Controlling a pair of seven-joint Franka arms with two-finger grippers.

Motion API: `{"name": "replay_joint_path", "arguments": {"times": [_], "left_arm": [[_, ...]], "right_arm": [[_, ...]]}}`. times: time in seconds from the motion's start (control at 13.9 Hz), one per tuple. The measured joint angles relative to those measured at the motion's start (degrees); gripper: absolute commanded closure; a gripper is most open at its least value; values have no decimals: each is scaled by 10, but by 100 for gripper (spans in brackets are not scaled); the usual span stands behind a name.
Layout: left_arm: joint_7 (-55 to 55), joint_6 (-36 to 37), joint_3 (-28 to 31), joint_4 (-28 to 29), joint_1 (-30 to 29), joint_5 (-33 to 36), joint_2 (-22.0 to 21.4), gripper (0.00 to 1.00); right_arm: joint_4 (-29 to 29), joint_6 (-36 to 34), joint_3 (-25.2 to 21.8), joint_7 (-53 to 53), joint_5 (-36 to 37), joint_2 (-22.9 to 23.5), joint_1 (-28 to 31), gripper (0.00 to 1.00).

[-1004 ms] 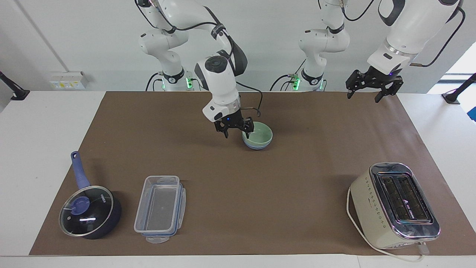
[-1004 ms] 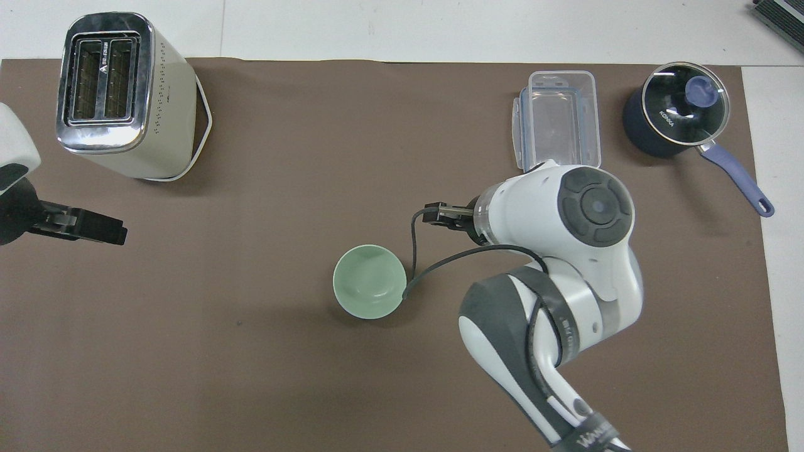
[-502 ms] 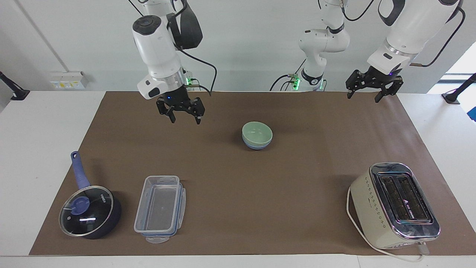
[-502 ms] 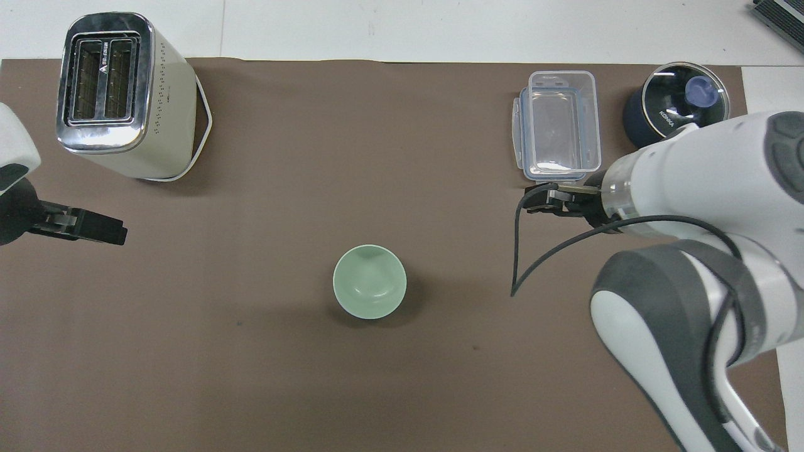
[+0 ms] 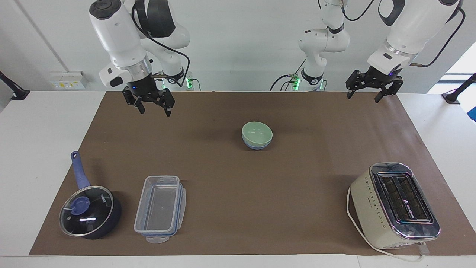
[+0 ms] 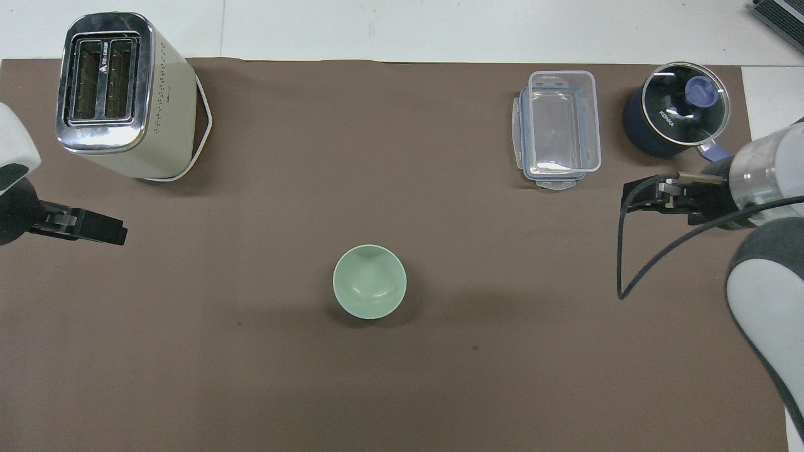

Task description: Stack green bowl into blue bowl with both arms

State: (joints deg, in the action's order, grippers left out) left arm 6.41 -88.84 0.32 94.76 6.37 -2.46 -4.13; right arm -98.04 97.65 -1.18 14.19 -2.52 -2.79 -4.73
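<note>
The right claw [image 5: 150, 105] hangs released and empty, fingers spread, above the brown mat [image 5: 223, 178] near the robots' edge, toward the right arm's end of the desk [image 5: 37, 149]. The left claw [image 5: 372, 91] hangs likewise released and empty over the mat's corner at the left arm's end, waiting.

Between the two claws, well apart from both and lower on the mat, sits the green bowl [image 5: 256, 133], nested upright inside the blue bowl [image 5: 256, 146]. The facing view shows the blue bowl as a thin rim and underside beneath the green one; the overhead view shows only the green bowl's round mouth [image 6: 369, 281], the blue bowl wholly covered by it.

Outward from the right claw, farther from the robots, lie a clear plastic container [image 5: 160, 208] and, beside it toward the desk's end, a dark saucepan [image 5: 89, 212] with a glass lid and blue handle. In the overhead view the right claw [image 6: 653, 198] covers part of that handle, while the facing view shows the claw raised well clear of the pan.

Outward from the left claw, farther from the robots, stands a cream toaster [image 5: 394, 206]. The overhead view shows only one finger [image 6: 88, 227] of the left claw; the facing view shows both, parted.
</note>
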Motion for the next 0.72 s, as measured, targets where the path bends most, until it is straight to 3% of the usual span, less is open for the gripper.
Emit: {"name": "replay_joint_path", "arguments": {"times": [0.22, 0.5, 0.72], "left_arm": [[0, 0, 0, 0, 0, 0, 0, 0], [0, 0, 0, 0, 0, 0, 0, 0], [0, 0, 0, 0, 0, 0, 0, 0]], "right_arm": [[14, -12, 0, -12, 4, -7, 19, 0], [77, -91, -1, -19, 25, -17, 29, 0], [77, -113, -2, -20, 25, -32, 34, 0]]}}
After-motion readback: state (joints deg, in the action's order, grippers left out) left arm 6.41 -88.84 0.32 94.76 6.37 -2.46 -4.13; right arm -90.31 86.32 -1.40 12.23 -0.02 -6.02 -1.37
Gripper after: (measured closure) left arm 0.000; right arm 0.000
